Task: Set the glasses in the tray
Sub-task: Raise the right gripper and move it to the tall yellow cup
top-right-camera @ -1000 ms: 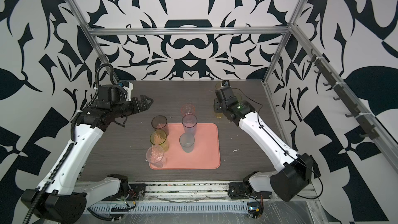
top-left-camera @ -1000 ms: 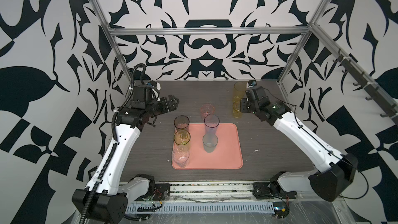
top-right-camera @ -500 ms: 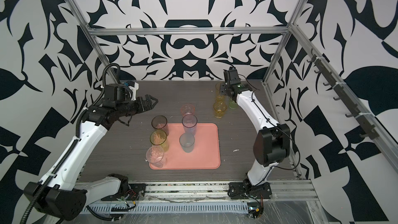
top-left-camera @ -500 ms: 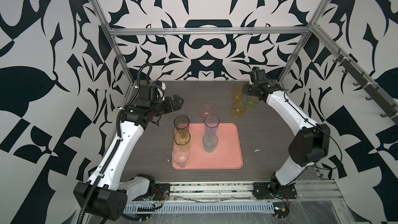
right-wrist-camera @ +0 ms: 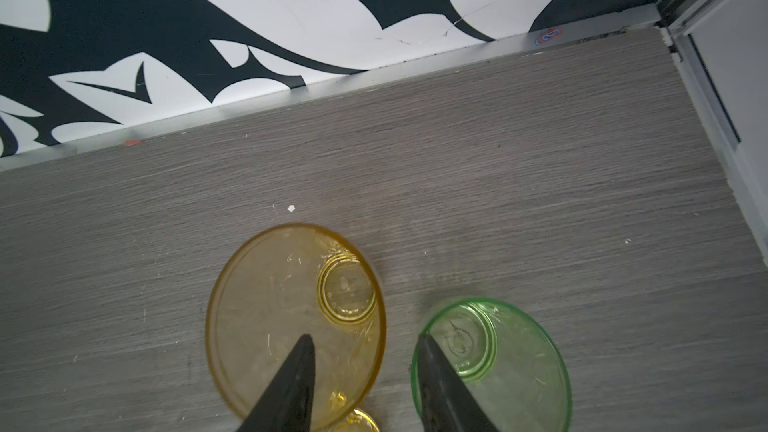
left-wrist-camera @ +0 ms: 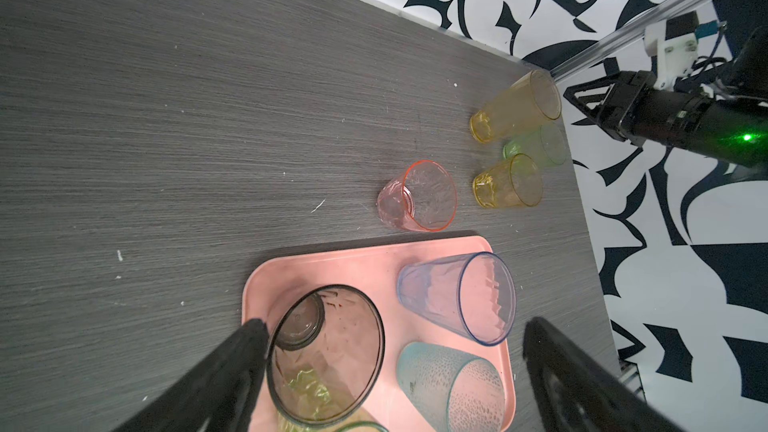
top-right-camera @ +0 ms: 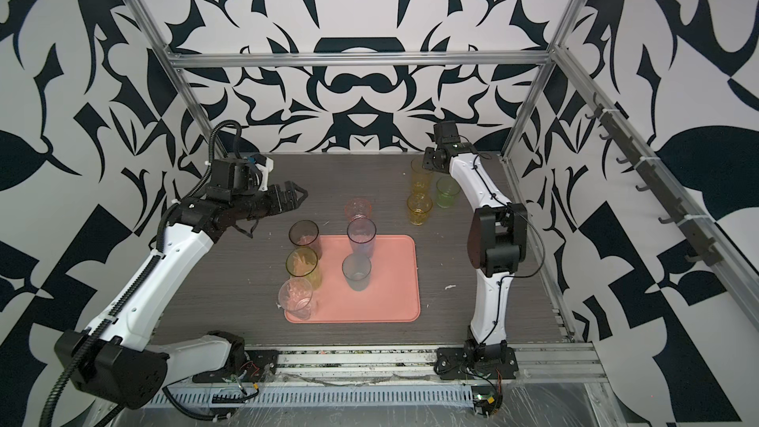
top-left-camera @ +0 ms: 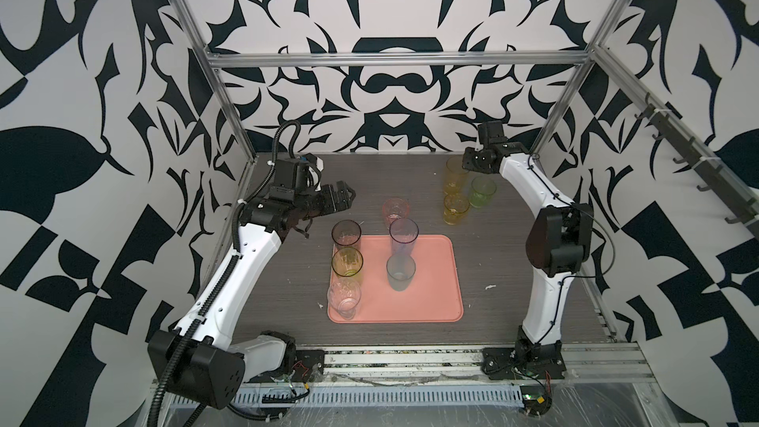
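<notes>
Glasses on the tray (top-left-camera: pixel 435 281): five stand upright in a top view. The smoky grey glass (top-left-camera: pixel 346 236), yellow-green glass (top-left-camera: pixel 347 262) and clear glass (top-left-camera: pixel 344 297) form a row along the 9 o'clock edge. The tall blue glass (top-left-camera: pixel 404 236) is by the 12 o'clock edge, with the short teal glass (top-left-camera: pixel 400 273) just in front of it, about mid-tray.
Glasses off the tray: the pink glass (top-left-camera: pixel 396 210) stands on the desk (top-left-camera: pixel 287 301) just past the tray's 12 o'clock edge. The tall amber glass (top-left-camera: pixel 455 174), short amber glass (top-left-camera: pixel 456 209) and green glass (top-left-camera: pixel 482 191) cluster at about 1 o'clock from the tray, near the back wall.
Tray: salmon-pink with a low rim, lying flat on the desk between the two arms.
Left end effector (top-left-camera: pixel 349 195): jaws spread wide and empty. It hovers over the desk at about 11 o'clock from the tray, and its wrist view looks down past the fingers onto the smoky grey glass.
Right end effector (right-wrist-camera: pixel 363 338): above the far cluster, jaws partly apart and gripping nothing. In its wrist view one fingertip lies over the tall amber glass's mouth and the other over the green glass's rim — whether either touches cannot be told.
</notes>
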Available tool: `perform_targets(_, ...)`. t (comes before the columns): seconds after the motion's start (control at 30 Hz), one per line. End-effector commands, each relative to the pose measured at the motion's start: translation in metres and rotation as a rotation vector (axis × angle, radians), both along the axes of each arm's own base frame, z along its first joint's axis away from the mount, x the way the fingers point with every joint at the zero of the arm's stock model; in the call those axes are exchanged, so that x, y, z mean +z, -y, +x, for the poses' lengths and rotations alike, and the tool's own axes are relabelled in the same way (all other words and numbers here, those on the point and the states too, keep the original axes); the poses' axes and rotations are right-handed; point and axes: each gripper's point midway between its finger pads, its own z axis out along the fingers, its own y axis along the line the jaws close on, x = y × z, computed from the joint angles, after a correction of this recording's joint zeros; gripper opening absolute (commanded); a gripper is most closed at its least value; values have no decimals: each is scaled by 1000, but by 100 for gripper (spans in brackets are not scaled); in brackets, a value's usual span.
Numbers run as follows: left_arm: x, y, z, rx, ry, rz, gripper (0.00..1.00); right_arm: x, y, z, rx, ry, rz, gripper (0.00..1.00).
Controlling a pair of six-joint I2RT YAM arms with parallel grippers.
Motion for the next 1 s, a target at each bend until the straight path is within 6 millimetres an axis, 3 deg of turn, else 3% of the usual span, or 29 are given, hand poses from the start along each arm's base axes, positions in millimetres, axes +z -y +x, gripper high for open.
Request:
perform_targets(0.0,5,2,3,-10,20,13,99,25,-1,10,1,50,32,44)
perform_targets(0.37,1,7,3,-18,13,26,99,7,2,23,6,19,46,38)
perform_targets(0.97,2,15,-1,-29,14,33,99,-6,4,28,10,-11,75,27)
